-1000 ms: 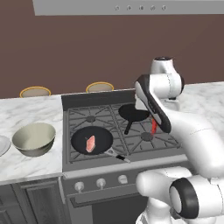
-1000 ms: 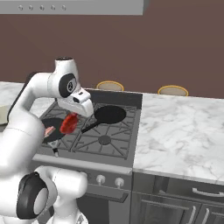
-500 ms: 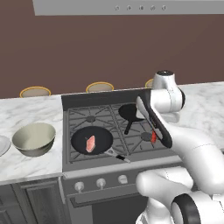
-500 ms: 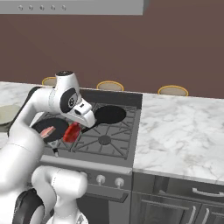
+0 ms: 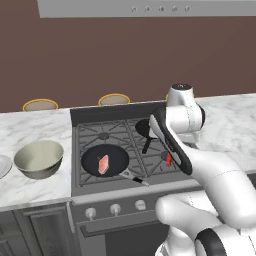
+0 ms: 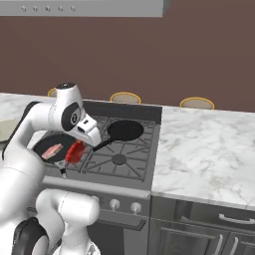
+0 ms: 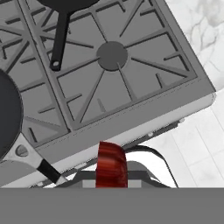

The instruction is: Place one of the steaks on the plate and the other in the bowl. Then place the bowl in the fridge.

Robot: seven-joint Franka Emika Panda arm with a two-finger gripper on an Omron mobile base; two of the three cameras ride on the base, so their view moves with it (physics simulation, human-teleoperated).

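Above the stove's [image 6: 119, 154] front edge, the gripper [image 6: 77, 149] holds the red steak [image 6: 74, 152], jaws apparently clamped on one end. Likely soft and slick, it droops; a mid-slab hold looks safer. The pink steak [image 5: 103, 164] lies in a pan [image 5: 105, 160], near the bowl [image 5: 39, 158].

I see a marble counter [image 5: 30, 131] on both sides of the stove [image 5: 122, 145]. Left of the stove, the bowl [image 5: 38, 158] sits on the counter, and the plate [image 5: 2, 165] lies beyond it at the frame edge. On the stove, a front-left pan [image 5: 105, 160] holds the pink steak [image 5: 103, 164]; another pan [image 6: 124, 130] sits at its back right.
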